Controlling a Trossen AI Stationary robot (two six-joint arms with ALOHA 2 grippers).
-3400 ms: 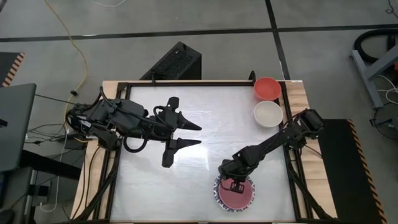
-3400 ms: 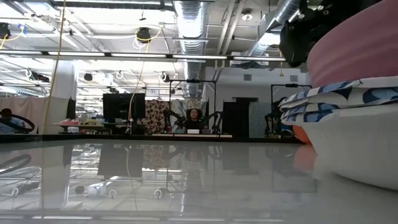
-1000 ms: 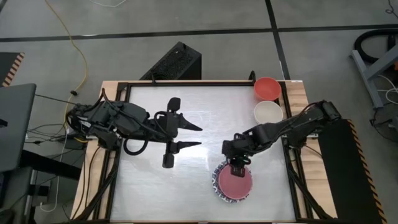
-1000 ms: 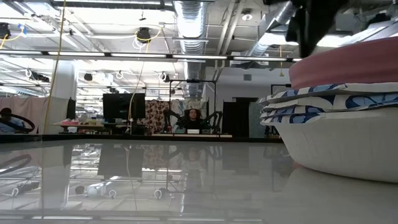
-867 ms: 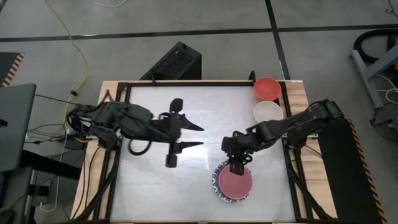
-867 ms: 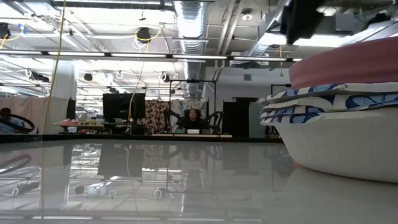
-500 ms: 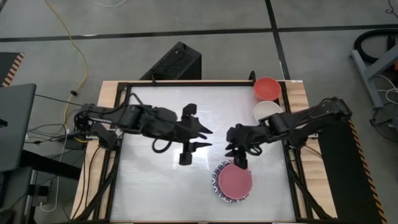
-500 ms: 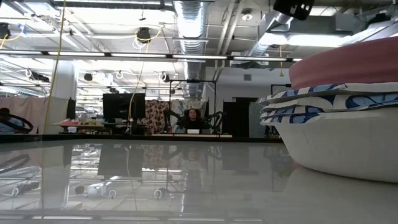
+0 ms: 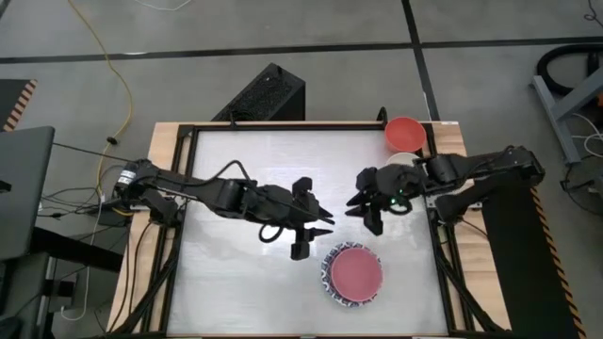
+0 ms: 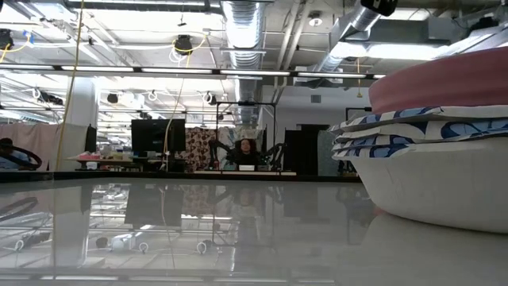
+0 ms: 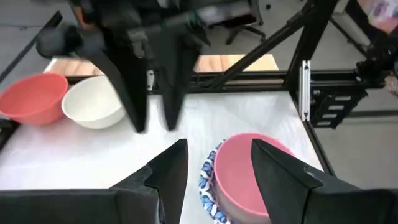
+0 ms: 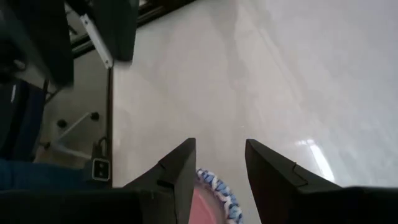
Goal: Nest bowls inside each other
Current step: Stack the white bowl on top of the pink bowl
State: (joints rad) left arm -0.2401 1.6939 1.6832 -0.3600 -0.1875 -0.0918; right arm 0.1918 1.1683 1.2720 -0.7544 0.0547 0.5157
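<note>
Bowls: stiff, smooth, probably slippery and breakable; best pinched at a rim. Pink bowl [image 9: 356, 272] topping blue-rimmed stack [image 9: 330, 282] near table's [image 9: 236, 282] front edge; red bowl [image 9: 403, 132] and cream bowl [image 11: 93, 109] at far right corner. Left gripper [image 9: 316, 224] and right gripper [image 9: 366, 209] both spread, empty, above mid-table.

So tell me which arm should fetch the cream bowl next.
Probably the right. Its tool hangs open above mid-table, closer than the left one to the cream bowl and the red bowl. The left tool is open near the pink-topped stack.
</note>
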